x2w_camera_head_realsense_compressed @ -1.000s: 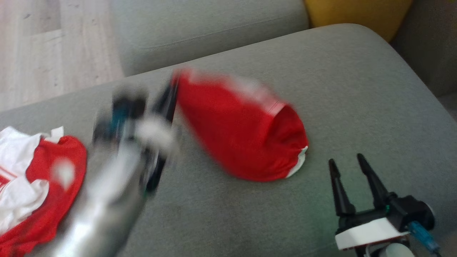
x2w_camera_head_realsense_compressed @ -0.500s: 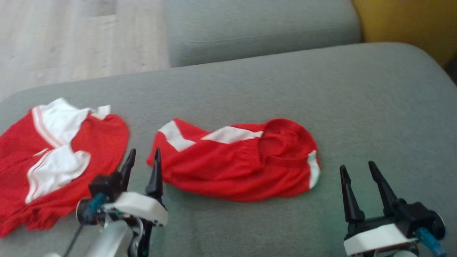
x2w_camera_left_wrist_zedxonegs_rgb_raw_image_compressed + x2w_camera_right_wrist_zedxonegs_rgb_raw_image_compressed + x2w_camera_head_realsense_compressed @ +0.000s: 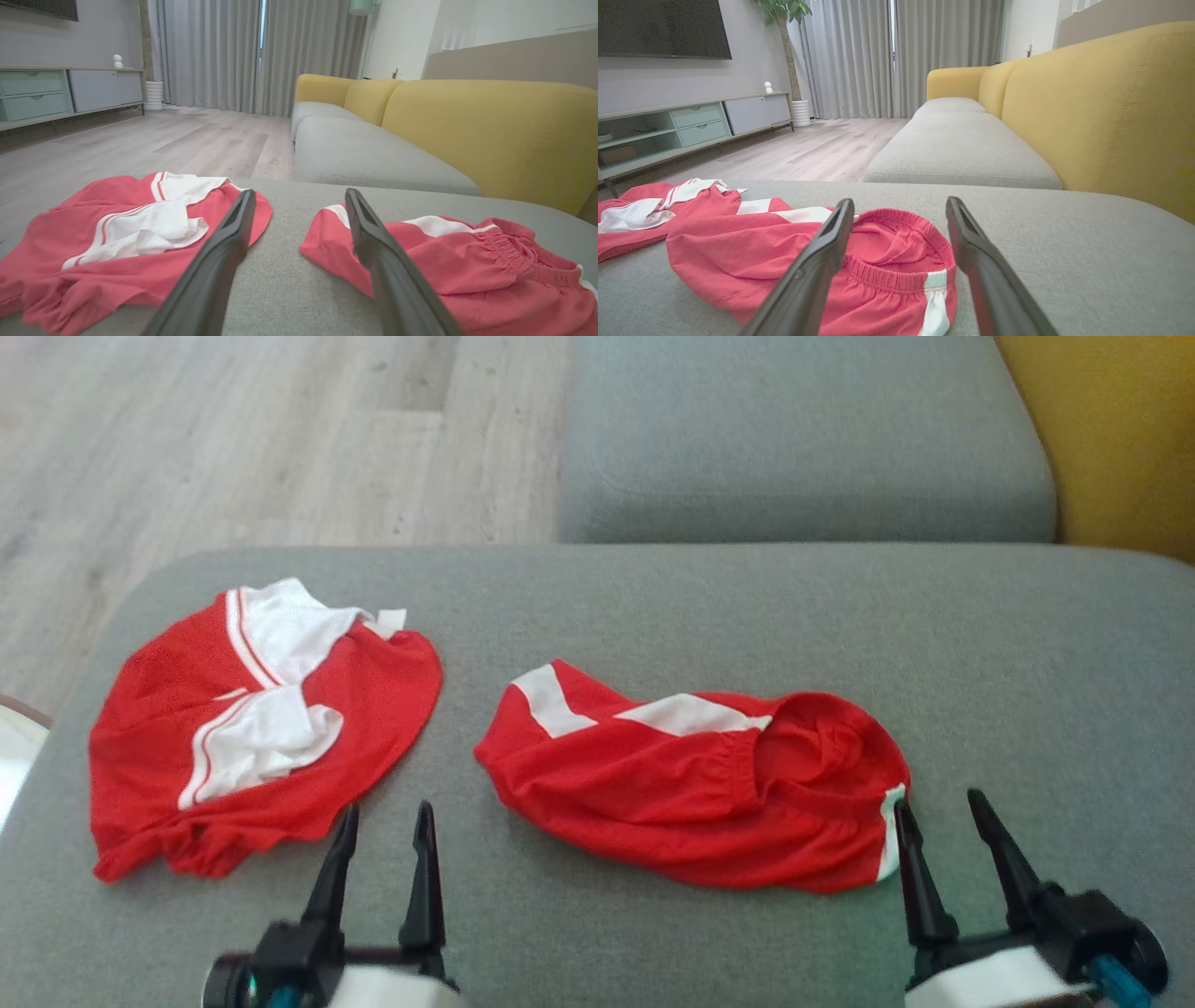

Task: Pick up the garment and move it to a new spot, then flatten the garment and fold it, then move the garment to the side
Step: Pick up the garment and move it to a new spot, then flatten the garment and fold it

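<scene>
Two red-and-white garments lie on the grey seat cushion (image 3: pixel 653 597). The red shorts (image 3: pixel 691 784) are crumpled mid-cushion, with the waistband opening toward the cushion's right. The other garment (image 3: pixel 261 737) is bunched at the cushion's left end, with a bare gap between the two. Two claws sit at the cushion's near edge. The left claw (image 3: pixel 387 812) has its fingers apart, empty, over that gap. The right claw (image 3: pixel 938 803) has its fingers apart, empty, by the waistband; can't tell if it's touching.
</scene>
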